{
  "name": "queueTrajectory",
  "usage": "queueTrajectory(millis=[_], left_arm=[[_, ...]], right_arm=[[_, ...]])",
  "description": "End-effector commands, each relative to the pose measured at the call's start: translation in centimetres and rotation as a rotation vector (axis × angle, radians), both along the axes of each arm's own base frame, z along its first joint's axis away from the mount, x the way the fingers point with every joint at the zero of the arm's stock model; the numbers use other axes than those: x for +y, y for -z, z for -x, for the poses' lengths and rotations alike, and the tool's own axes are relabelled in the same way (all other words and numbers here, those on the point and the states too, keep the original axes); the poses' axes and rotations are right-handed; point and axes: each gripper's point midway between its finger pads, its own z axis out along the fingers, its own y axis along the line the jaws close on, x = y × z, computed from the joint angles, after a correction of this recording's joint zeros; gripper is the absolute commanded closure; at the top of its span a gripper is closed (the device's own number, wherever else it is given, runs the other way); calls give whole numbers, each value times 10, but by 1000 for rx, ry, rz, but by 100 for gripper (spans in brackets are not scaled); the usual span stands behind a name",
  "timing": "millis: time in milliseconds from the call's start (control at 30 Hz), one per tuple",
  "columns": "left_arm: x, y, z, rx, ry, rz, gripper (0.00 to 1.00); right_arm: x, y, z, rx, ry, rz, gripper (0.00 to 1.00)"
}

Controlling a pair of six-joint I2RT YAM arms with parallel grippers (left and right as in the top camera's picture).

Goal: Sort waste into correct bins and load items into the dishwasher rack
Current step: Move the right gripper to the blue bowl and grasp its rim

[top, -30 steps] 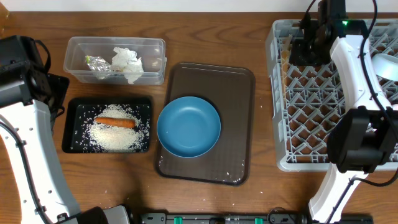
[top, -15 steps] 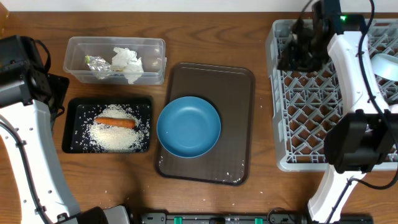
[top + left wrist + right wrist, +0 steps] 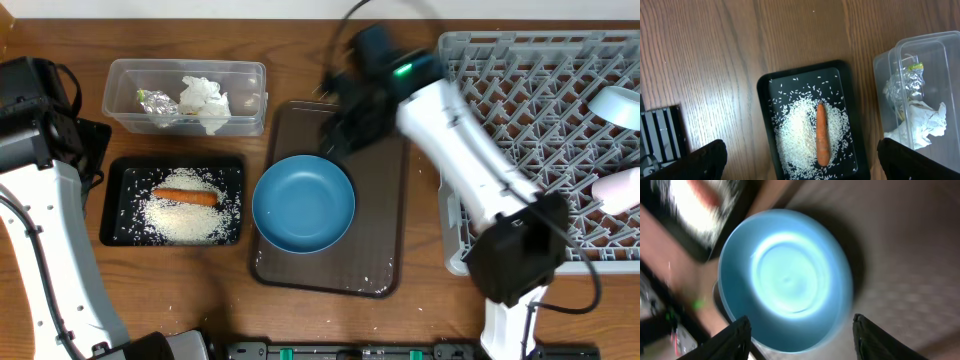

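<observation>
Wooden table (image 3: 715, 60), motion-blurred blue bowl (image 3: 785, 280) — right hand (image 3: 800, 325) spread over it, left hand (image 3: 801, 147) spread too.

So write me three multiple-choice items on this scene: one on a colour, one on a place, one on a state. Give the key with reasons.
1. The bowl on the brown serving tray is:
A red
B blue
C white

2. The carrot lies:
A in the bowl
B on the brown serving tray
C on the rice in the black tray

3. The jaws of the right arm are:
A shut on the carrot
B shut on the bowl's rim
C open and empty, above the bowl

Key:
1 B, as both the overhead and right wrist views show it blue.
2 C, as the left wrist view shows the carrot on the grains inside that tray.
3 C, as the right wrist view shows the jaws wide apart, with only the bowl beneath.
</observation>
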Motion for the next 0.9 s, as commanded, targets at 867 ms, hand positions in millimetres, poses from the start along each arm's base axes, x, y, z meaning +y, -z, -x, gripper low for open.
queueTrajectory(millis=[867], left_arm=[[2,3,3,8,-18,2,2]], right_arm=[[94,135,132,-77,-284,312,61]])
